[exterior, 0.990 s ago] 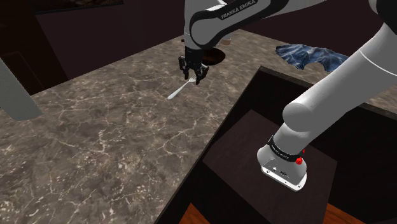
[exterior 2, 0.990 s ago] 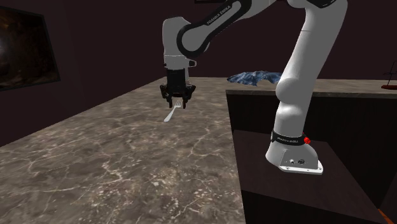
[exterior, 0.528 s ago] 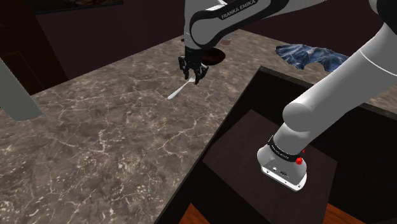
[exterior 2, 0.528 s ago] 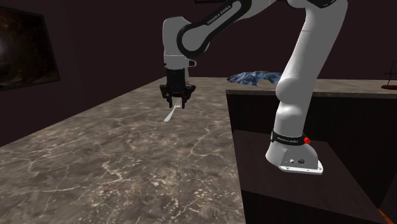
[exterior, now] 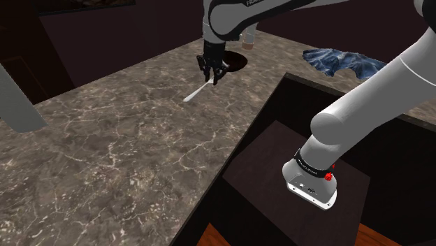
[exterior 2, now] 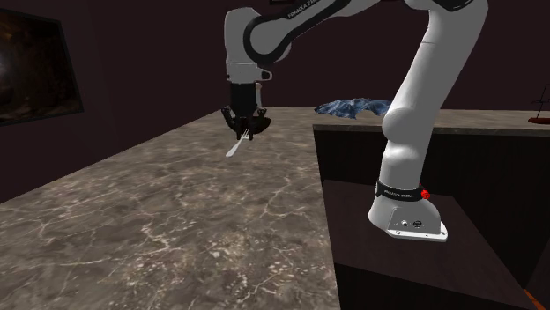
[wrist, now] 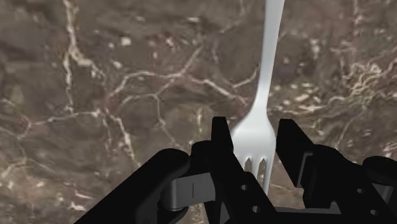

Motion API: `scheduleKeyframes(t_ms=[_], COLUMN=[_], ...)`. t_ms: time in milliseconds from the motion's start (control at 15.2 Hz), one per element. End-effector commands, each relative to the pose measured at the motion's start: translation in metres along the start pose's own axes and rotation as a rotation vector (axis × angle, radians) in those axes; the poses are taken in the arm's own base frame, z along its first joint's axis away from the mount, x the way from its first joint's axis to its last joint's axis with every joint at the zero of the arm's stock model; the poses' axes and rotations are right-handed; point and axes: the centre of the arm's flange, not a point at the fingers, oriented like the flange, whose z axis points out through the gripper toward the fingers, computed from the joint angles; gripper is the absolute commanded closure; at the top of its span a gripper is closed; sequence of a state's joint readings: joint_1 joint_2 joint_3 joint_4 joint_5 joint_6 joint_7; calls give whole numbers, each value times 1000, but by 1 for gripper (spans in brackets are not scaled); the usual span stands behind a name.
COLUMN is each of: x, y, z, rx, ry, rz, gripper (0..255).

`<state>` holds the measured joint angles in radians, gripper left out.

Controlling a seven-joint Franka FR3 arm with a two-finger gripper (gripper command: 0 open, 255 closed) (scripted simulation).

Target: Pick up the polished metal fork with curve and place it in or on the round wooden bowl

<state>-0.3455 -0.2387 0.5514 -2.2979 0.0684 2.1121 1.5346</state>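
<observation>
My tool [exterior: 212, 77] has just gone up, pinching the fork [exterior: 197, 91] by its prongs. The fork now hangs above the bench [exterior: 126, 133]. That dark round thing just behind is the bowl [exterior: 240, 63], I think.

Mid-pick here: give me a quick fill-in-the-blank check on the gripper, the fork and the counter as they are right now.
1. The gripper is ___ on the fork.
2. The fork is clasped at its ___ end, with the handle pointing away from the gripper.
3. The crumpled cloth lying on the counter is ___ in colour.
Missing words: shut; tined; blue.
</observation>
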Motion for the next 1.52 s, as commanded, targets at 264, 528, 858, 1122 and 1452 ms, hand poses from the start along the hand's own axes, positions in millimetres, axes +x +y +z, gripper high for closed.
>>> scheduleKeyframes(t_ms=[264,528,858,1122,1452], x=[2,3,5,31,96], y=[-1,-2,-2,-7,-18], z=[-31,-52,-78,-82,-79], rx=[-1,-1,-1,-1,-1], ry=[0,0,0,0,0], rz=[0,0,0,0,0], gripper=[255,255,255,255,255])
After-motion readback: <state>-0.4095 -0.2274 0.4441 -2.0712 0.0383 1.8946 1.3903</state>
